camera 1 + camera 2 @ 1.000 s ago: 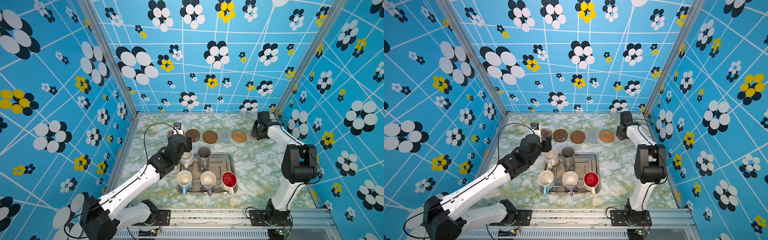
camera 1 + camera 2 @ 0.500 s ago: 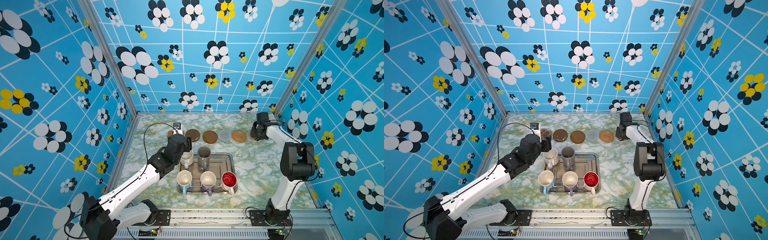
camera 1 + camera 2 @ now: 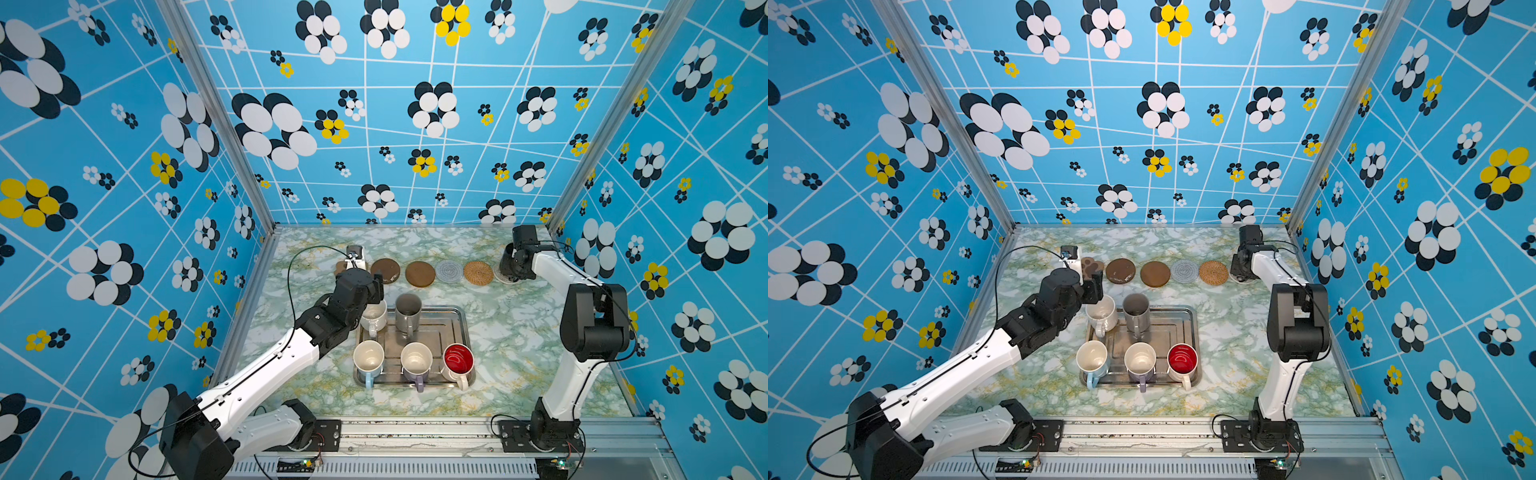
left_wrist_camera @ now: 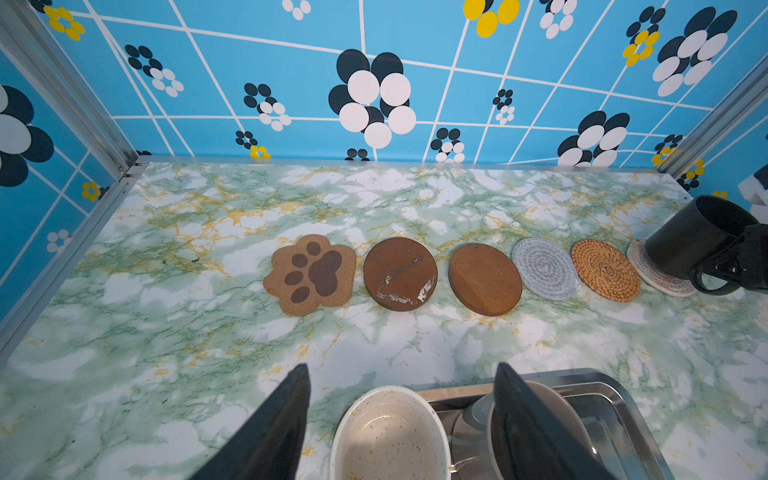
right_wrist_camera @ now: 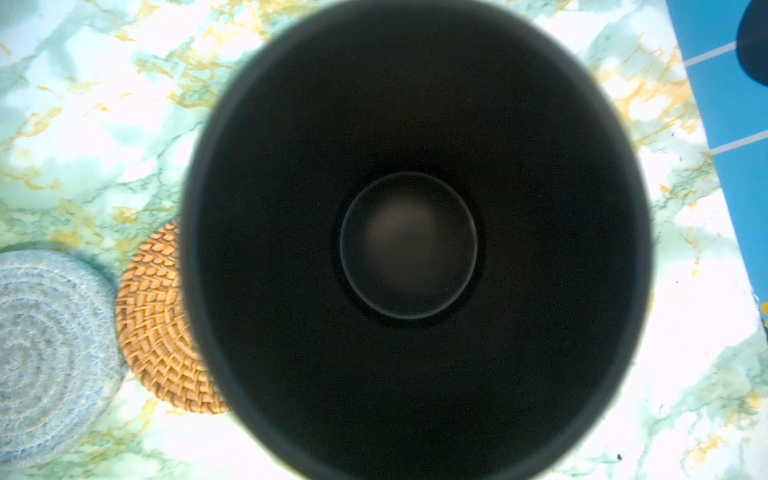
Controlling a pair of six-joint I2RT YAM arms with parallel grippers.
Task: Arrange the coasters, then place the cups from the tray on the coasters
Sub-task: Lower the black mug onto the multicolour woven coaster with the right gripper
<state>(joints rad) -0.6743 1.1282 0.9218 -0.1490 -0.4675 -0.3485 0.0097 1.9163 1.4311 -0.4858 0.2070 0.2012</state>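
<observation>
The coasters lie in a row at the back: paw (image 4: 311,274), two brown discs (image 4: 400,273) (image 4: 485,279), grey woven (image 4: 544,268), rattan (image 4: 605,270) and a pale one (image 4: 652,274). My right gripper (image 3: 515,266) is shut on the black cup (image 4: 698,241), which leans with its base on the pale coaster. My left gripper (image 4: 403,368) is open and is held well above the cream-white cup (image 4: 390,436) at the back left of the tray (image 3: 440,328). The grey cup (image 3: 407,311) stands right beside it. Along the tray's front are the light blue (image 3: 368,359), lilac (image 3: 415,359) and red-inside (image 3: 457,359) cups.
The right side wall (image 3: 582,232) stands close behind the right gripper. The left gripper's far finger (image 4: 523,424) sits well above the grey cup's rim. Marble tabletop (image 3: 519,332) lies bare to the right of the tray.
The right arm has shifted slightly, its elbow drawing in, with the black cup still at the far-right coaster. The left arm has not moved.
</observation>
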